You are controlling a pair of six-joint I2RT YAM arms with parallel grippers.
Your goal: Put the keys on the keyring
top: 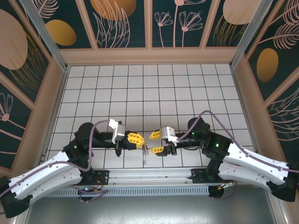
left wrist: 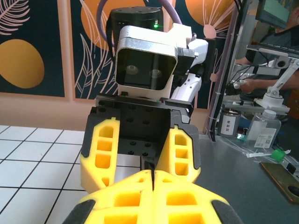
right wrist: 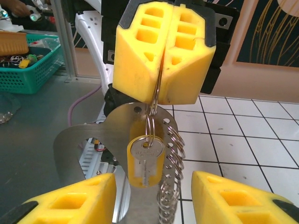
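The left gripper [right wrist: 161, 97] is clamping the thin metal keyring [right wrist: 150, 127], one silvery key [right wrist: 145, 159] already hanging on it; the right gripper [top: 154, 143] is hovering open, empty.

Left arm [top: 46, 176], right arm [top: 256, 163]: white shell links, black joints and black bases. Purple cable [top: 96, 125] looped along each arm. Wrist camera housing [left wrist: 147, 63]: silver-white rounded box, two lenses, green lamp on the black motor above. Left pincer [top: 135, 138], right pincer [top: 153, 143]: yellow fingers [right wrist: 140, 56] with moulded rectangular pockets, on a black plate with screw holes.
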